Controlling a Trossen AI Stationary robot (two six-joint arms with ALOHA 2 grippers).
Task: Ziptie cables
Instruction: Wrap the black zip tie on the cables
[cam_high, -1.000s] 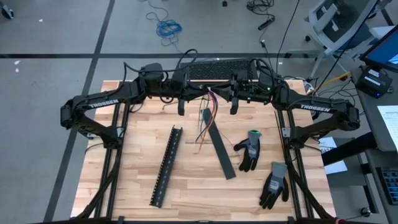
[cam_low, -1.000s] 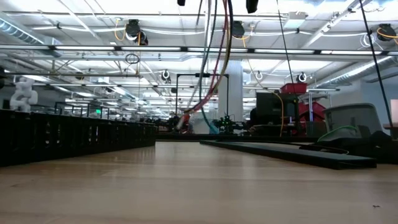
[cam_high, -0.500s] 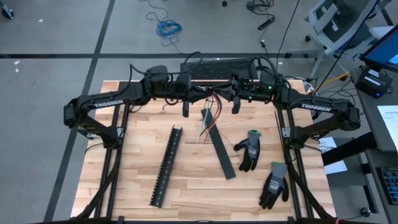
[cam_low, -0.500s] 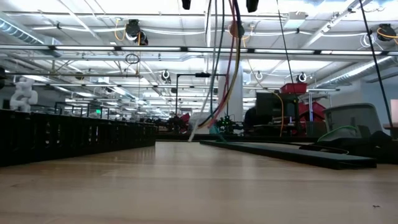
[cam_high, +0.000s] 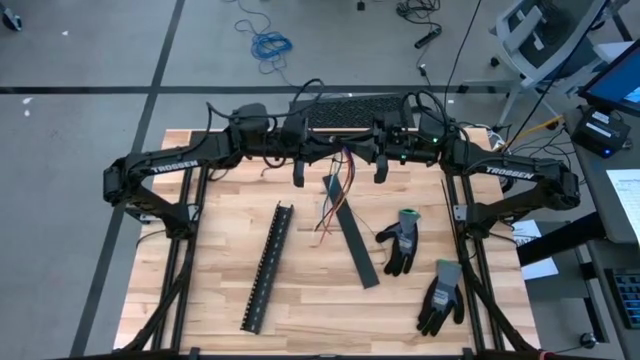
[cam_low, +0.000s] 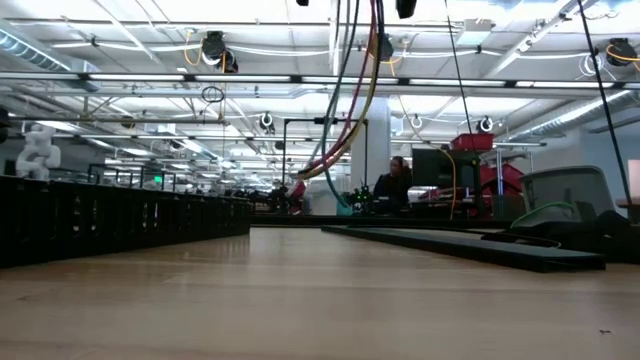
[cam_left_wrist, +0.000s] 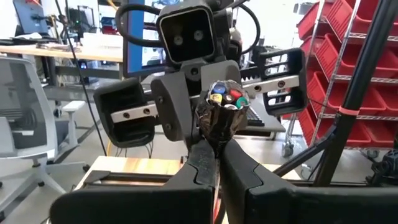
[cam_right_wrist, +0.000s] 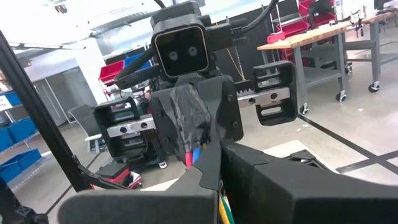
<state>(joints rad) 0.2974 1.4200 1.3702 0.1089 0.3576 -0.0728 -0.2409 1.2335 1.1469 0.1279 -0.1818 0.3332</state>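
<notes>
Low view: cables (cam_low: 352, 95) hang from above, loose ends just clear of worktop (cam_low: 300, 300).

Left pincer (cam_high: 330, 157) & right pincer (cam_high: 345, 155) meet nose to nose high over far side of worktop. Both clamped on cables, fingers pressed together, gripping taped end of bundle from opposite sides. Coloured wire tips visible at tape end betw. pincers.

Below pincers: flat black strip (cam_high: 352, 235). Black slotted strip (cam_high: 267, 266) toward left arm's side. Two gloves (cam_high: 403, 240) toward right arm's side.

Behind pincers, at far edge: keyboard (cam_high: 345, 110).
</notes>
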